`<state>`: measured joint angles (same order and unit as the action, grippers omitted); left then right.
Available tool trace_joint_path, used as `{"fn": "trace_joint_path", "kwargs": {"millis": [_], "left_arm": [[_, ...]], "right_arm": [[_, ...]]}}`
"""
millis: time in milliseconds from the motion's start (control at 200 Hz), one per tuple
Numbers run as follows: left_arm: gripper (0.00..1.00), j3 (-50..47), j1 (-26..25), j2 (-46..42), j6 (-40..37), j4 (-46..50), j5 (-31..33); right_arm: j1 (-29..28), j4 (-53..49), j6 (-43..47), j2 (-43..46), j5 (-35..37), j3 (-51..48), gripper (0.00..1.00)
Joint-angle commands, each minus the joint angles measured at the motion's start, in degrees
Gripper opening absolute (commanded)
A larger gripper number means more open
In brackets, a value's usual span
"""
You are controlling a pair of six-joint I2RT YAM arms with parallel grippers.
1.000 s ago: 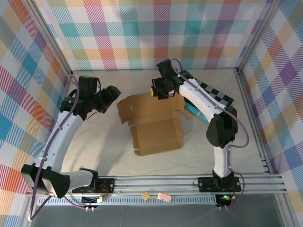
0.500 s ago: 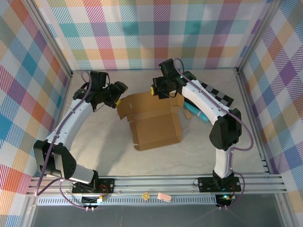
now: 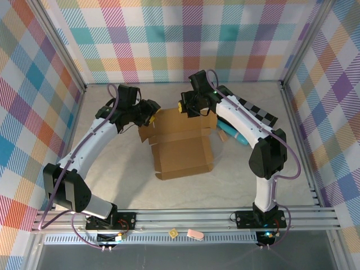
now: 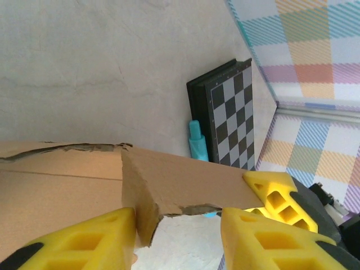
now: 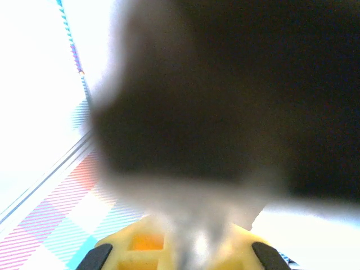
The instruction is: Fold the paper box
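While the worktop (image 3: 129, 185) carries it at mid-frame, the paper box (image 3: 183, 143) is only partly folded. Its near panel lies open and flat, with the side flaps and far panel lifted a little and nothing tucked or closed. I judge that most of the folding is still to do. A checkered board (image 3: 256, 112) lies toward the upper right, clear of the box.

The left pincer (image 3: 151, 112) is at the box's upper-left corner. In its wrist view the left pincer (image 4: 177, 225) is partly spread, with a raised flap corner between its fingers and not visibly nipped. The right pincer (image 3: 185, 107) is pressed together at the box's far edge. I cannot tell whether it has caught any cardboard. A small teal tube (image 3: 229, 134) sits just right of the box.

A second ago the left pincer hung well to the left, spread wider. It has since swung in to the flap, while the right one has barely moved.
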<state>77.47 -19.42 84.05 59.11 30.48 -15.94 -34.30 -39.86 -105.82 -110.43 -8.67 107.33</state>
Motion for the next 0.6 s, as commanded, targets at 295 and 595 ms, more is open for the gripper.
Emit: {"fn": "trace_joint_path", "kwargs": {"millis": [295,595], "left_arm": [[0.71,-0.6,7.0,-8.2,-6.3,5.0,2.5],[0.33,-16.6,16.8,-11.6,-7.9,-0.5,-1.1]], "right_arm": [[1.2,0.5,-3.8,5.6,0.1,-3.4,0.00],[3.5,2.7,-2.6,5.1,-1.8,-4.4,0.00]]}}
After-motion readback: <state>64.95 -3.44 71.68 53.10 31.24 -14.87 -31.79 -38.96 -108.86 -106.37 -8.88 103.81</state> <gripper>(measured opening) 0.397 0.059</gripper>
